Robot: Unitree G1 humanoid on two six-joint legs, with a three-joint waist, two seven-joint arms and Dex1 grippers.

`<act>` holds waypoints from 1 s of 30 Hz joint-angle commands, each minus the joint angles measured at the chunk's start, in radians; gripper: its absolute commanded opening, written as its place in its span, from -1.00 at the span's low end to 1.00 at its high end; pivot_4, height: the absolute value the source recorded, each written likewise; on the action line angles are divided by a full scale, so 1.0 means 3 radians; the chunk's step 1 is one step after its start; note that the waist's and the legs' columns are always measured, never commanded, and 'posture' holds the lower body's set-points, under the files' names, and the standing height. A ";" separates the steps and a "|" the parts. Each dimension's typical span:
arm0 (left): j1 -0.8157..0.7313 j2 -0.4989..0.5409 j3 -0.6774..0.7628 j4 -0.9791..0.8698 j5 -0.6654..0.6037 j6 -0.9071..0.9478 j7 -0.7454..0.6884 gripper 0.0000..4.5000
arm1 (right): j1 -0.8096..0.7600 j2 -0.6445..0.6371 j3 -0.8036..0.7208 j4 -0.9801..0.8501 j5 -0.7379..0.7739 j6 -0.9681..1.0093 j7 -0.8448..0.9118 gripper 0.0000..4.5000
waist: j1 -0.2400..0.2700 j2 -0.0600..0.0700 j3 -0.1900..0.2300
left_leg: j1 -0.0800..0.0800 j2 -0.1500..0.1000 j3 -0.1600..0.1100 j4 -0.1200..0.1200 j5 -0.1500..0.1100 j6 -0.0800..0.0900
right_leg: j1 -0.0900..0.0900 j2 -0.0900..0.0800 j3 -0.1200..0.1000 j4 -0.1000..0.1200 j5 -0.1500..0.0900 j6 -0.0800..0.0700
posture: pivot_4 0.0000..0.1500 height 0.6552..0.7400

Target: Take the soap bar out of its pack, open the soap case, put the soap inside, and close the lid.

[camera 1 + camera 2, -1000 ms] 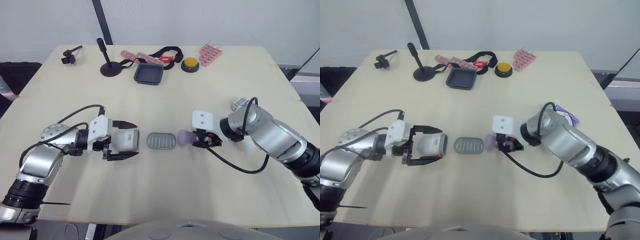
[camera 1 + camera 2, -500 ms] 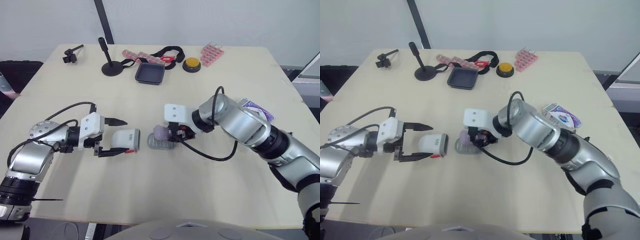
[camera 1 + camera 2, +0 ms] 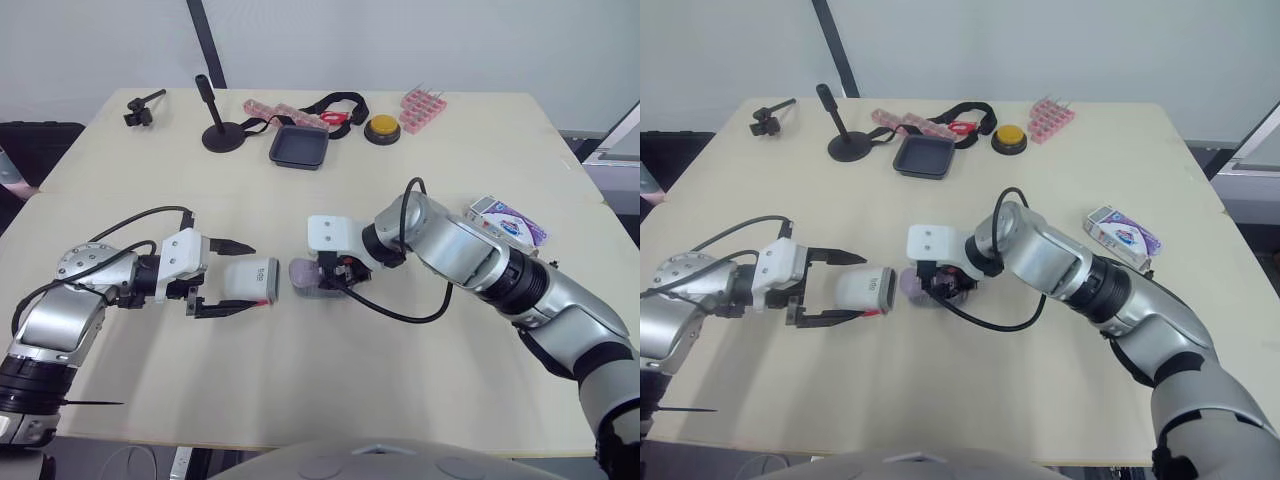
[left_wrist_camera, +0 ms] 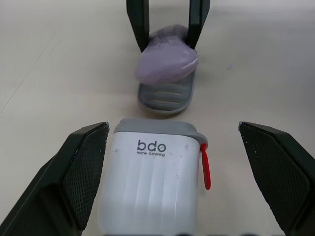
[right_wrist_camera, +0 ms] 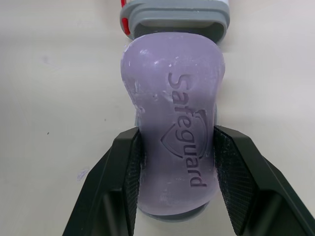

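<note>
The right gripper (image 5: 176,147) is clamped on the lilac, waisted soap bar (image 5: 172,93), one black finger on each long side at the waist. The bar hangs over the grey ribbed oval tray (image 4: 166,97) of the soap case. Whether its underside already touches the tray cannot be judged from these views.

The bar's long axis runs along the fingers and lines up with the tray's long axis. Both point at the grey-rimmed mouth of the white plastic case shell (image 4: 152,191), which lies on its side just beyond the tray with a red strap at one corner.

The left gripper (image 3: 243,277) is spread wide, with one finger on each side of the shell and a gap to each. The left arm is therefore the nearer one for steadying the shell; the right arm carries the soap.

Judgement: the next move is a short lowering onto the tray, keeping the bar centred along the ribs.

The beige table (image 3: 330,380) offers open room toward the robot. The white-and-purple soap pack (image 3: 505,220) lies well apart, toward the table's right edge.
</note>
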 commanded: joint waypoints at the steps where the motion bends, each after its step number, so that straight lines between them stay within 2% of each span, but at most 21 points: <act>1: 0.0003 0.0036 0.0087 -0.0090 -0.0023 0.0015 0.0036 1.00 | -0.0032 0.0027 -0.0042 0.0011 -0.0020 -0.0003 -0.0008 -0.20 | -0.0002 0.0000 0.0000 | 0.0000 0.0000 0.0000 0.0000 0.0000 0.0000 | 0.0000 0.0000 0.0000 0.0000 0.0000 0.0000 | 1.00 1.00; 24: -0.0053 -0.0008 0.0023 -0.0033 0.0036 -0.0051 0.0067 1.00 | 0.0006 0.0046 -0.0070 0.0124 0.0022 0.0050 0.0055 -0.20 | -0.0002 0.0000 0.0000 | 0.0000 0.0000 0.0000 0.0000 0.0000 0.0000 | 0.0000 0.0000 0.0000 0.0000 0.0000 0.0000 | 1.00 1.00; 25: -0.0053 -0.0011 0.0020 -0.0031 0.0039 -0.0053 0.0067 1.00 | 0.0008 0.0051 -0.0073 0.0132 0.0020 0.0047 0.0052 0.23 | -0.0002 0.0000 0.0000 | 0.0000 0.0000 0.0000 0.0000 0.0000 0.0000 | 0.0000 0.0000 0.0000 0.0000 0.0000 0.0000 | 1.00 1.00; 30: -0.0059 -0.0031 0.0013 -0.0023 0.0054 -0.0071 0.0078 1.00 | 0.0021 0.0051 -0.0094 0.0134 0.0026 0.0038 0.0055 0.95 | 0.0000 0.0000 0.0000 | 0.0000 0.0000 0.0000 0.0000 0.0000 0.0000 | 0.0000 0.0000 0.0000 0.0001 0.0000 0.0000 | 1.00 1.00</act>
